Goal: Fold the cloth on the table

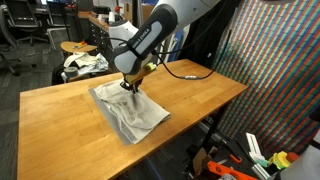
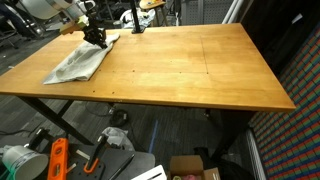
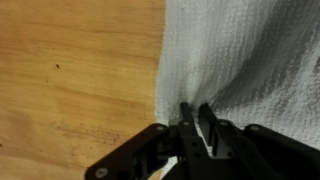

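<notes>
A light grey cloth (image 1: 128, 110) lies partly folded on the wooden table (image 1: 70, 115). It also shows in an exterior view (image 2: 80, 62) at the table's far left corner. My gripper (image 1: 128, 86) is down on the cloth near its upper edge. In the wrist view the gripper (image 3: 194, 112) has its two fingers close together with a fold of the white waffle-textured cloth (image 3: 250, 50) pinched between them, at the cloth's edge beside bare wood.
The table edge (image 1: 185, 125) runs close to the cloth. A round stool (image 1: 72, 47) and a chair with clutter stand behind the table. Tools lie on a dark grey side table below, with boxes beside it. A mesh screen (image 1: 275, 70) stands at the side.
</notes>
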Motion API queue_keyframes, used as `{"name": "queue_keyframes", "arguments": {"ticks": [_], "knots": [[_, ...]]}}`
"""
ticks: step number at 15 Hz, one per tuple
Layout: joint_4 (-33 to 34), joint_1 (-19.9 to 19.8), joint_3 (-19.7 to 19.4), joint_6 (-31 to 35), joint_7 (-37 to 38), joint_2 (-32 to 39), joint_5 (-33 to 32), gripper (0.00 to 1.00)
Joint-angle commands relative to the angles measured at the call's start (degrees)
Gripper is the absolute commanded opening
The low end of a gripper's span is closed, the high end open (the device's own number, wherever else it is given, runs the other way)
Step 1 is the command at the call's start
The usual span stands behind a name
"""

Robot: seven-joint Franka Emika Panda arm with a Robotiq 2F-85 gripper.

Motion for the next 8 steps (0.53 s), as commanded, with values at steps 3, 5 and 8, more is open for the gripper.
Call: {"name": "queue_keyframes", "arguments": {"ticks": [3,5,8], "knots": [[0.23,-2.16,0.19,-0.29,-5.63,1.0,1.14,0.17],[0.09,-2.38,0.43,-0.31,-6.66,0.66,1.51,0.17],[-1.02,-3.42,1.02,2.01,-7.17,-0.74,3.65,0.17]]}}
